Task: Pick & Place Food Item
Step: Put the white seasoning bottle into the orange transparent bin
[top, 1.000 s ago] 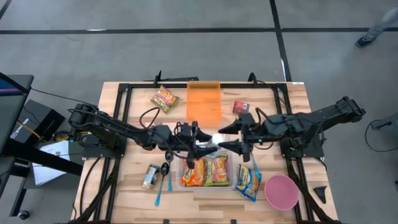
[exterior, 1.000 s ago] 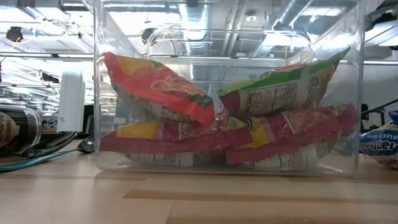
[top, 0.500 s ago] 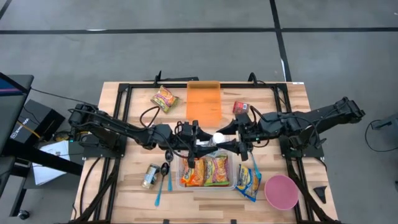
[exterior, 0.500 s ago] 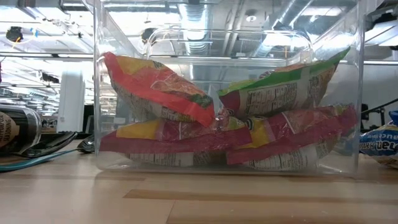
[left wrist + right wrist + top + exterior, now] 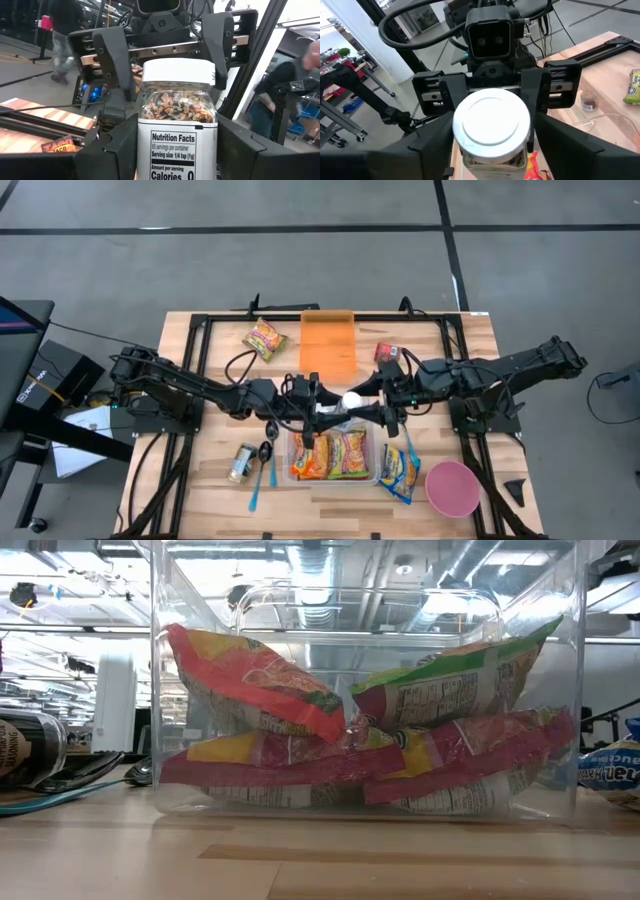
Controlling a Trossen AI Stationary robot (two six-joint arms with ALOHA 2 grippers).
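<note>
Since a second ago the right claw [image 5: 383, 397] has slid a little toward the frame's left, closing in around the white-lidded jar [image 5: 351, 400] that the left claw [image 5: 322, 402] holds at the middle of the high view, just above the clear bin [image 5: 334, 477]. Left wrist view shows the jar [image 5: 178, 131] upright between that arm's own fingers [image 5: 116, 152], clamped on its sides, label facing the camera, with the right arm's open fingers [image 5: 219, 42] standing on either side of the lid. From the right wrist the white lid [image 5: 491, 122] faces the lens, but the jar's long axis runs upright, across the line between the two arms. Snack packets [image 5: 255, 678] fill the bin, which blocks most of the low view. Around it on the wooden table [image 5: 215, 490] lie a blue spoon [image 5: 257, 490], a small jar [image 5: 240, 463] on its side, a pink bowl [image 5: 452, 488], a blue bag [image 5: 399, 469], an orange tray [image 5: 328, 343] at upper centre and a packet [image 5: 265, 338] to its left. Grey floor [image 5: 300, 250] surrounds the table; people stand blurred in the room behind.
</note>
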